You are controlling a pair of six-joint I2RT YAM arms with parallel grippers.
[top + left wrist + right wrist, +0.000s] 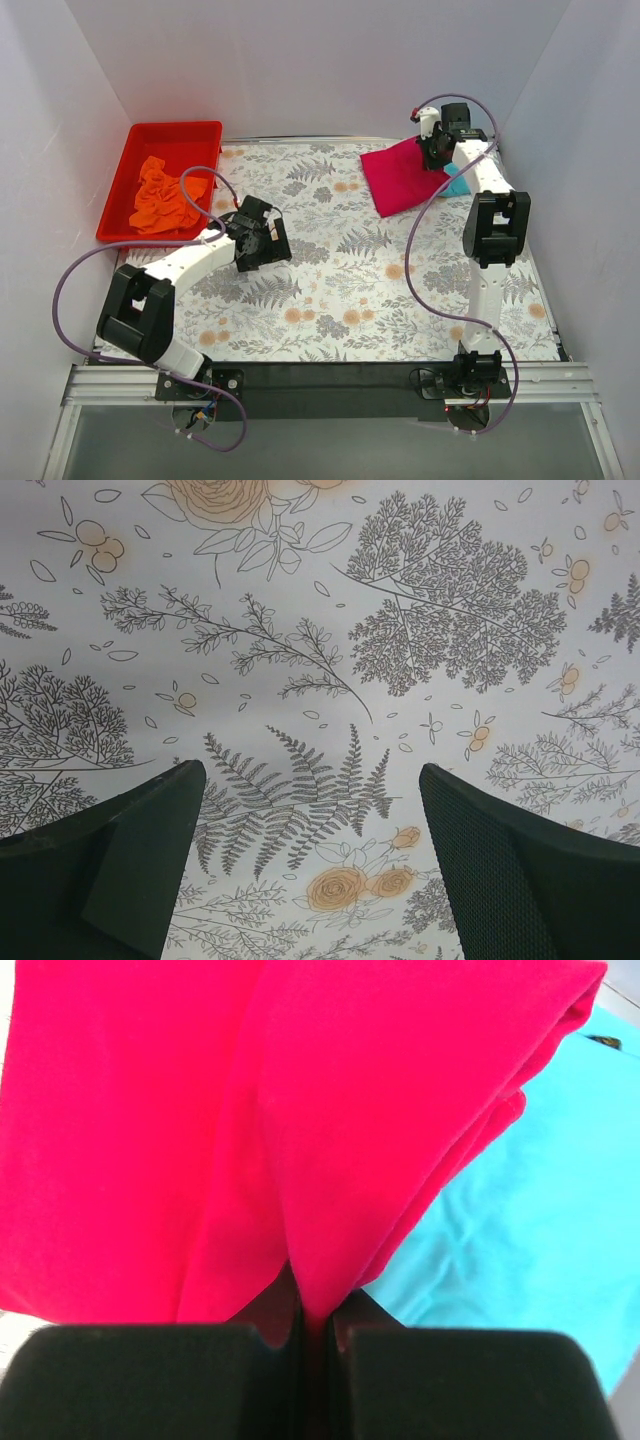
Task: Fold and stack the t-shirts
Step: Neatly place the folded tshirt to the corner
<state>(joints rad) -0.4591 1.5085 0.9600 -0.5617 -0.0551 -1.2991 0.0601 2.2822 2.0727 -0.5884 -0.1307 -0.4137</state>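
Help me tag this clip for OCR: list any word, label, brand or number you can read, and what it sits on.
No readable text anywhere.
A dark mark at the edge of the turquoise t-shirt: too small to read.
The tablecloth: only ferns and flowers.
The crimson t-shirt, the orange t-shirt and the red bin: plain.

Crimson-pink t-shirt (403,178); turquoise t-shirt (520,1220), apparently plain; orange t-shirt (165,196); red bin (180,140); tablecloth (340,290) grey ferns, orange blossoms.

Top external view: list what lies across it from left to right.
Bin holding the orange shirt → left gripper → pink shirt → turquoise shirt.
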